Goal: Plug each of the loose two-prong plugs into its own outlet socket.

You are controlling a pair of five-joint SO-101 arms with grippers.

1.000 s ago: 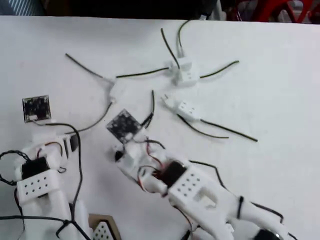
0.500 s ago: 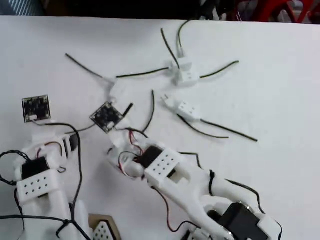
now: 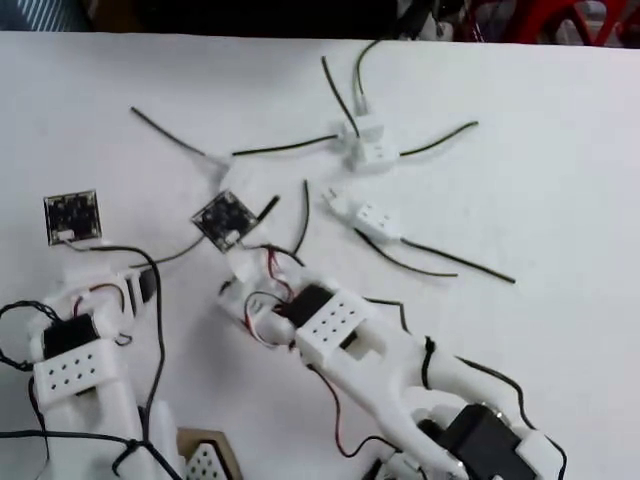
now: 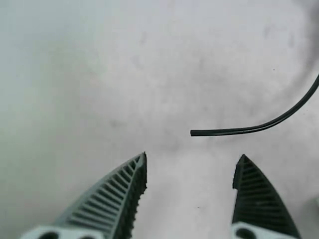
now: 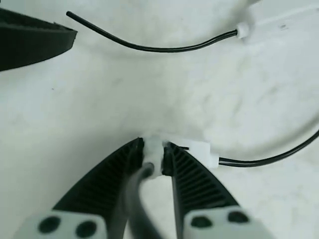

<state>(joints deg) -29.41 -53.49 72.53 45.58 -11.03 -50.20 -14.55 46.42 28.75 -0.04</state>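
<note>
1. The right tool (image 5: 153, 147) is clamped on a small white plug (image 5: 153, 157), which it holds low over the surface (image 3: 550, 150), near the middle of it and just beside a small dark board (image 3: 222, 218) mounted on the right arm.
2. A white housing (image 5: 202, 148) with a black wire touches this plug. I cannot tell if the two are already pushed together.
3. The left tool (image 4: 194, 156) has its fingers apart and holds nothing. It hangs over bare surface, with the end of a loose black wire (image 4: 259, 127) near it.
4. Farther back lie two groups of white connectors: one cluster (image 3: 365, 143) with wires going out to several sides, and one block (image 3: 368, 216) nearer the arms. Whether their plugs are seated is too small to see.
5. My judgement is that the task is at an early or middle point. One plug is in hand and the other connectors are waiting.
6. The surface is white and flat, with thin black wires scattered on it. A second dark board (image 3: 72, 215) is mounted on the left arm, near its tool.
7. Behind the far edge the room is dark, and something red (image 3: 560, 20) stands there.
</note>
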